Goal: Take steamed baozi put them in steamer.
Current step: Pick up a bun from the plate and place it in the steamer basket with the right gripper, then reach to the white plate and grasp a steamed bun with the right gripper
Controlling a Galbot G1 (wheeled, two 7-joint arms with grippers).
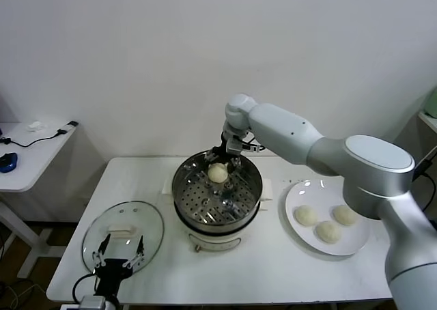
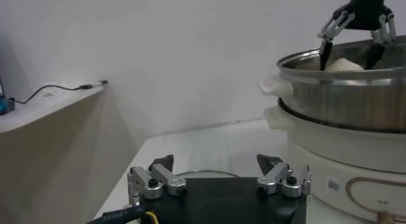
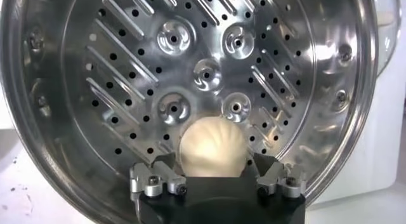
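The pleated, domed, cream-white baozi [image 1: 218, 173] rests on the steamer's [image 1: 205, 214] perforated tray at 12 o'clock, between the wide-spread fingers of the right gripper [image 1: 229, 158], unclamped.

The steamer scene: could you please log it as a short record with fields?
steamer: centre of table, perforated tray inside
bun in steamer: one, on the tray's far side
buns on plate: three, plate right of steamer
lid: glass, flat on table left of steamer
right pincer: open, fingers astride the bun in the steamer
left pincer: open, idle over the lid
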